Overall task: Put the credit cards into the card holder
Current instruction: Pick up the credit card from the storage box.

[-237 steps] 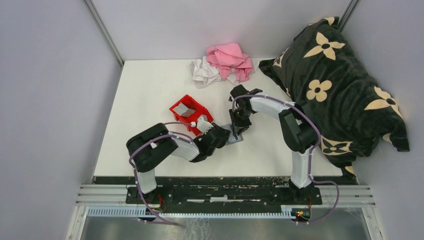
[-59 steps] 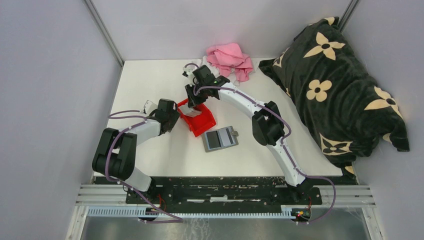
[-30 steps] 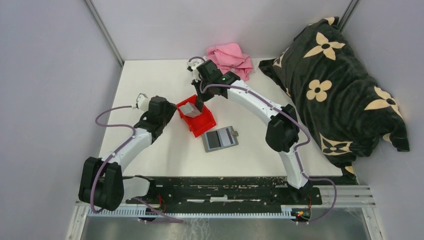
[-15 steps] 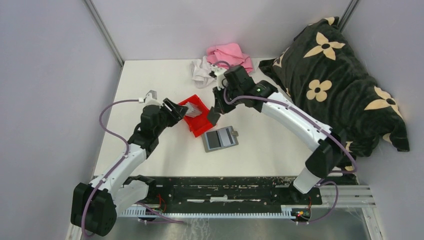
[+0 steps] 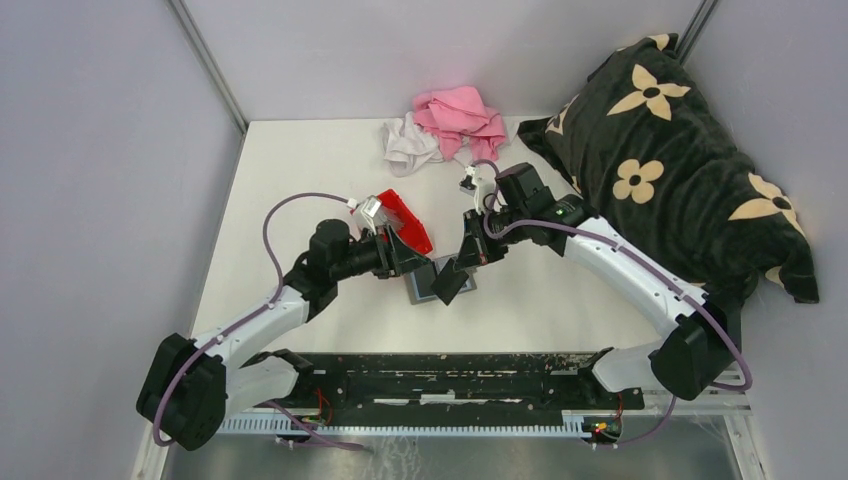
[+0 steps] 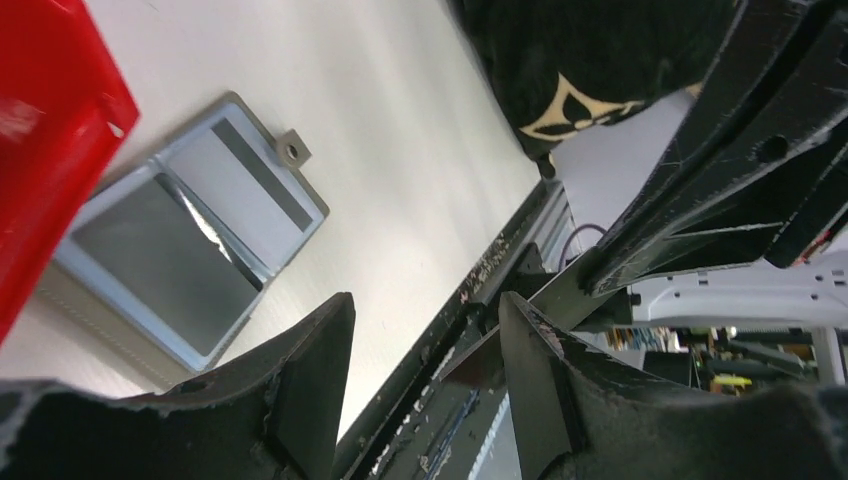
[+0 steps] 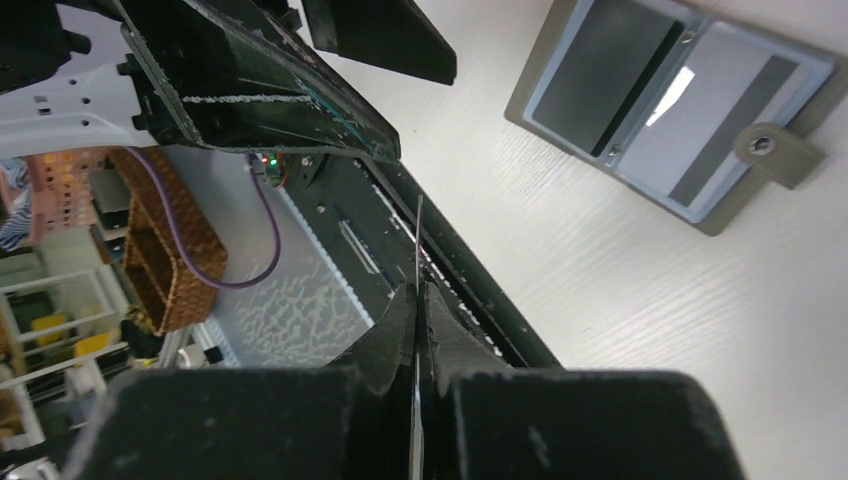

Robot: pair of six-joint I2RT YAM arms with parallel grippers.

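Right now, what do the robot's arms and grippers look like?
The left arm and right arm have white links, bulky black joints and a looping purple cable each. The left gripper and right gripper are black, with two flat scuffed fingers.

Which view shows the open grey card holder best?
Right wrist: the flat dark grey folding card holder lies open, both bluish-grey inner panels and its tab unobstructed. Left wrist shows it too, one corner behind the red plastic bin. In the top view the right gripper covers much of it.
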